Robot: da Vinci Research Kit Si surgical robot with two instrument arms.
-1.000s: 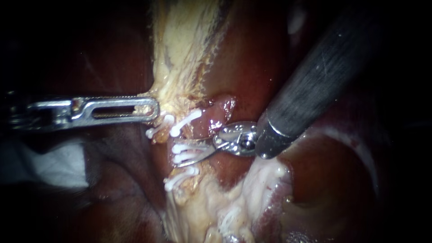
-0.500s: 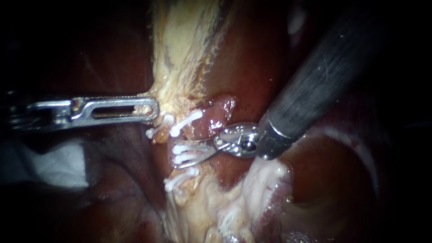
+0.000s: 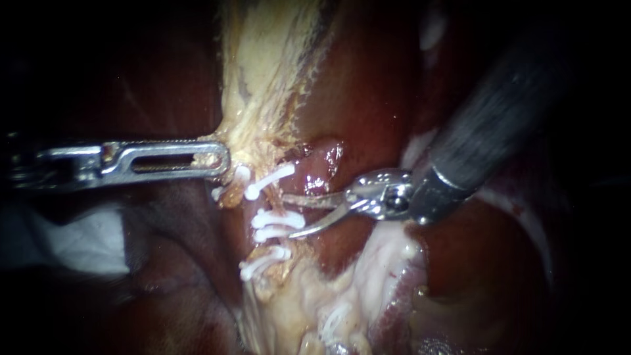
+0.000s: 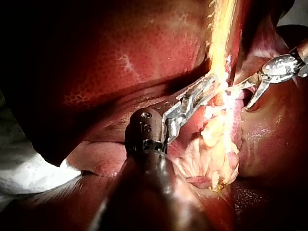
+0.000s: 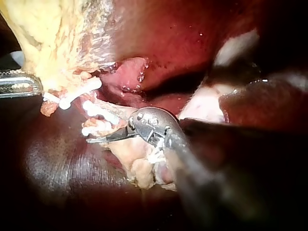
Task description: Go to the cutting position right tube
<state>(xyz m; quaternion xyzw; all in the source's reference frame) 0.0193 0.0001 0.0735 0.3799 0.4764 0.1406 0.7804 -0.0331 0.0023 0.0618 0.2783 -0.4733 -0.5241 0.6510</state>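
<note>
- Two blades of the right instrument [image 3: 286, 215]: hand wide open, flanking the middle clips [image 3: 276, 219] on the right tube [image 3: 261, 202].
- Tube looks soft, slick and thin. Cut between the clips without tugging.
- Left instrument [image 3: 220, 158]: hand clamps the yellow tissue [image 3: 263, 98].

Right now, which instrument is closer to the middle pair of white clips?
Right. The right instrument is open right at the middle white clips; the left instrument is farther off, above them, clamped on the yellowish tissue.
</note>
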